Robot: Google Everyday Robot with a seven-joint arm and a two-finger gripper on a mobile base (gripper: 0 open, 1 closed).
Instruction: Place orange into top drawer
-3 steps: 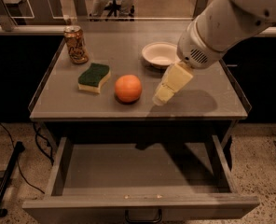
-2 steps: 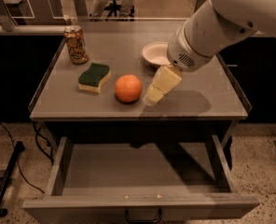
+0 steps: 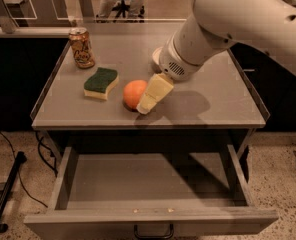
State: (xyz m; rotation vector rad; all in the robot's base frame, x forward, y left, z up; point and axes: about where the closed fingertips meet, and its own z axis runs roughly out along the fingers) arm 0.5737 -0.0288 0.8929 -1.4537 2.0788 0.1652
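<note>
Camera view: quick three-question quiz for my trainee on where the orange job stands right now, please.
1. Fill in: the top drawer below the tabletop stands ____.
2. True or false: the orange already lies in that drawer.
3. Where is the hand? A) inside the drawer B) low over the tabletop, right beside the orange, on the side away from the sponge C) raised high above everything
Key: 1 open; 2 false; 3 B.
</note>
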